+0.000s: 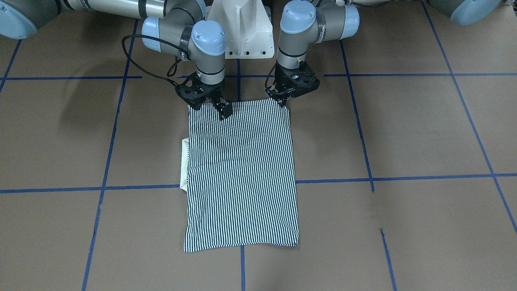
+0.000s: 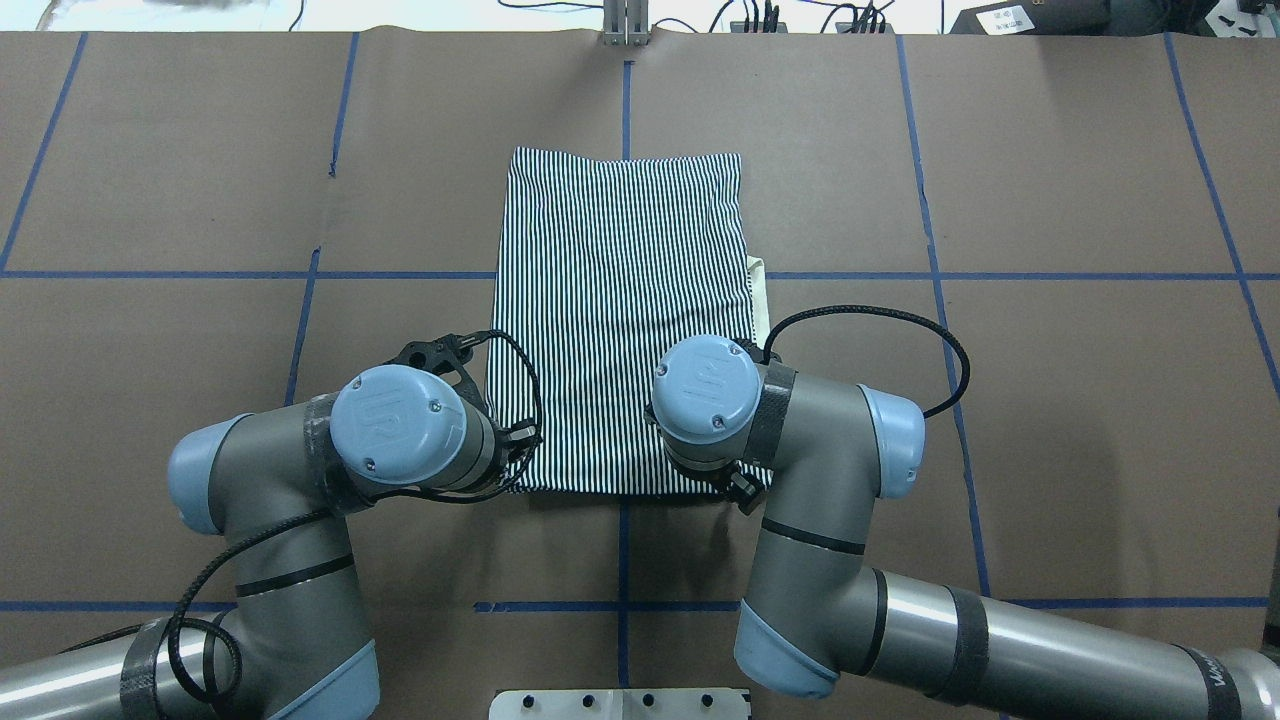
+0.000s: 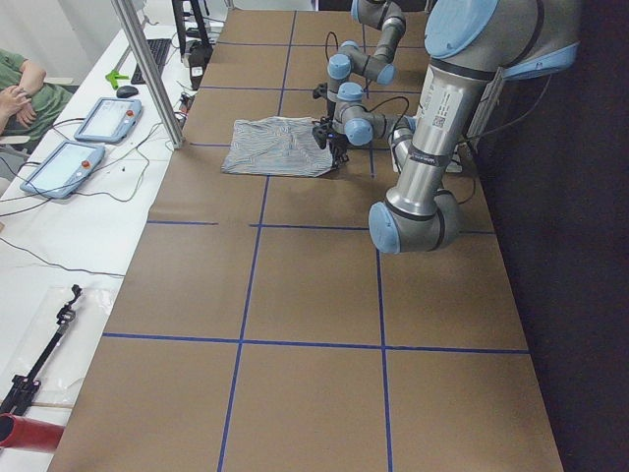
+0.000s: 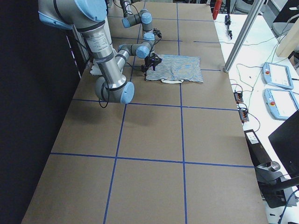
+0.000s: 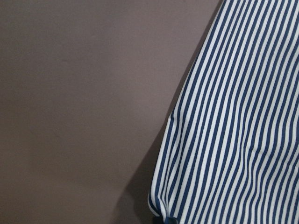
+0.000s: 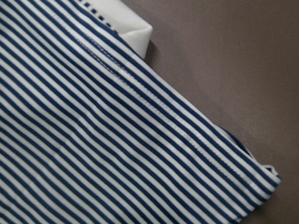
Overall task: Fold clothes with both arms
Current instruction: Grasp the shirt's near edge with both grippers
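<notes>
- Shirt [image 1: 241,173] already a rectangle, mid-frame; collar [image 1: 185,163] peeks out left.
- Left hand [image 1: 282,98] and right hand [image 1: 221,108] at its top corners; grip unclear.
- Probably one fold left.

Even, fairly bright indoor light falls from above on the brown table [image 1: 404,133], with no hard glare on it. Soft, blurry-edged shadows lie on the surface beside the right arm [image 1: 208,52] and the left arm [image 1: 299,32]. The front and overhead views are slightly hazy, and the thin lines of the striped shirt [image 1: 242,169] shimmer. Past the table's far edge the overhead view burns out to white. Both side views go black on the robot's side. The wrist views are close and soft, with a dark shadow beside the shirt's edge and a glaring white collar [image 6: 124,23].
</notes>
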